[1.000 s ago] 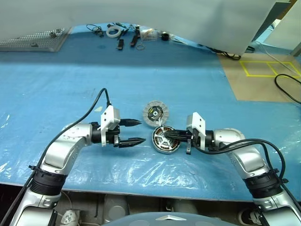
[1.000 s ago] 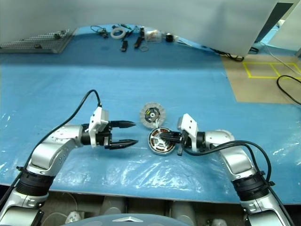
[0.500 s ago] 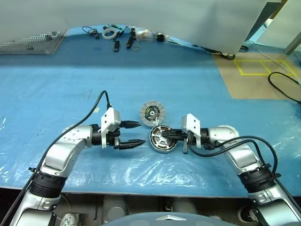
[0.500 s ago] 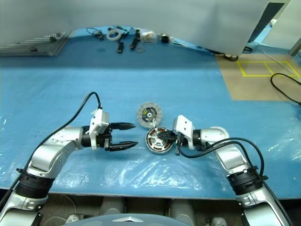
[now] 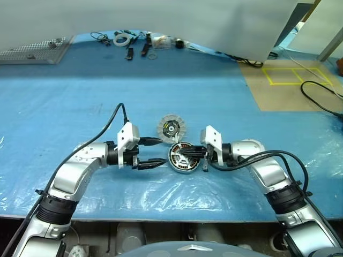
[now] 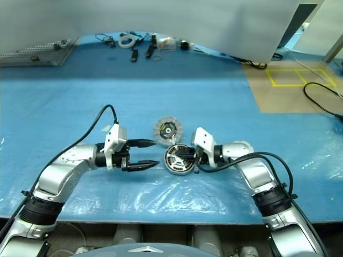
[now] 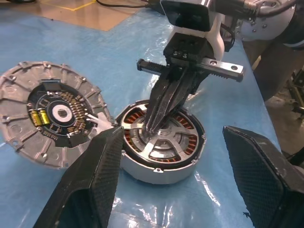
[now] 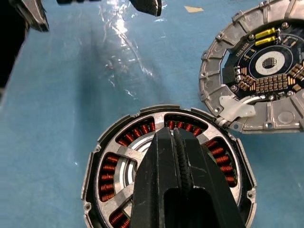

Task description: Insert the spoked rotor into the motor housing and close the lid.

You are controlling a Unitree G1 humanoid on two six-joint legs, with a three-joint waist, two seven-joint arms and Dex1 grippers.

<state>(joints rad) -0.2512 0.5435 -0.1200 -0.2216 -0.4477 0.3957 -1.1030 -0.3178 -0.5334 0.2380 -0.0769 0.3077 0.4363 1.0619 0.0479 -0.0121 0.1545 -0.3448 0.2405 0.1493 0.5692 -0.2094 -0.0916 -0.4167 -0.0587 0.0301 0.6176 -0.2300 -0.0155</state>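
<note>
We can read no text, label, brand or number anywhere; the lid (image 7: 53,112) carries small printed marks on its dark circuit board, but they are too fine for us to make out

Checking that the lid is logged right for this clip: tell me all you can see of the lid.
The lid is a flat round disc of pale cast metal, its rim notched into small segments. It lies face up on the blue table, showing a dark circuit board with gold contacts, yellow parts and a white round centre. A white tab at its edge points toward the housing, which lies right beside it. Neither gripper touches it.
</note>
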